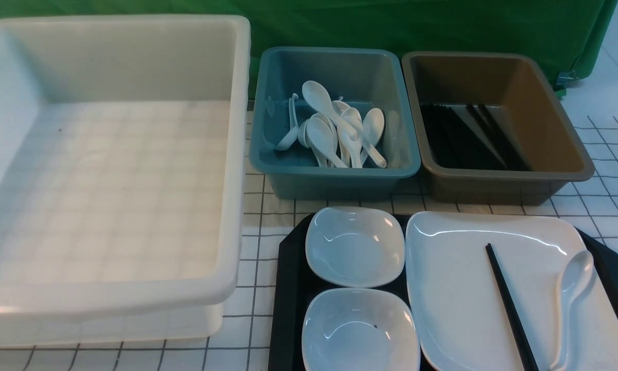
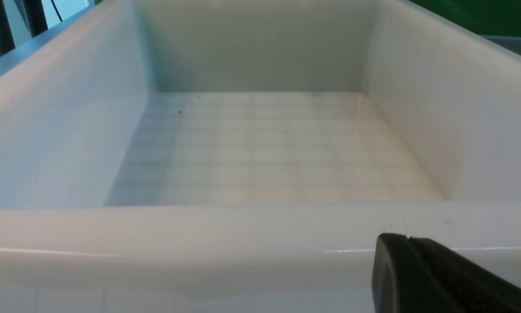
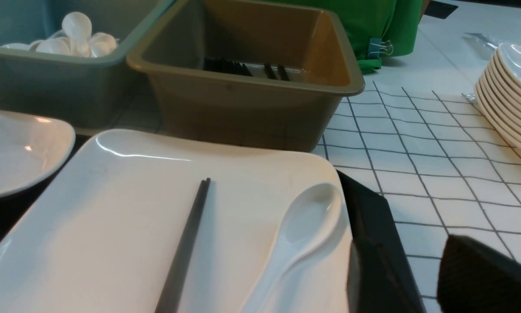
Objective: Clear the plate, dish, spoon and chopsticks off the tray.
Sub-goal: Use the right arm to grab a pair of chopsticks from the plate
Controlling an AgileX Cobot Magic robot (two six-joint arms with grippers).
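The black tray lies at the near right of the table. On it the big white plate carries the black chopsticks and the white spoon. Two small white dishes sit on the tray's left half. Only a dark tip of my left gripper shows in the front view. In the right wrist view my right gripper stands open and empty over the tray's right rim, just beside the plate and spoon. My left gripper is shut and empty, close to the white tub's near wall.
A big empty white tub fills the left side. Behind the tray stand a blue tub holding several white spoons and a brown tub holding black sticks. A stack of plates sits on the checked cloth beyond the tray's right side.
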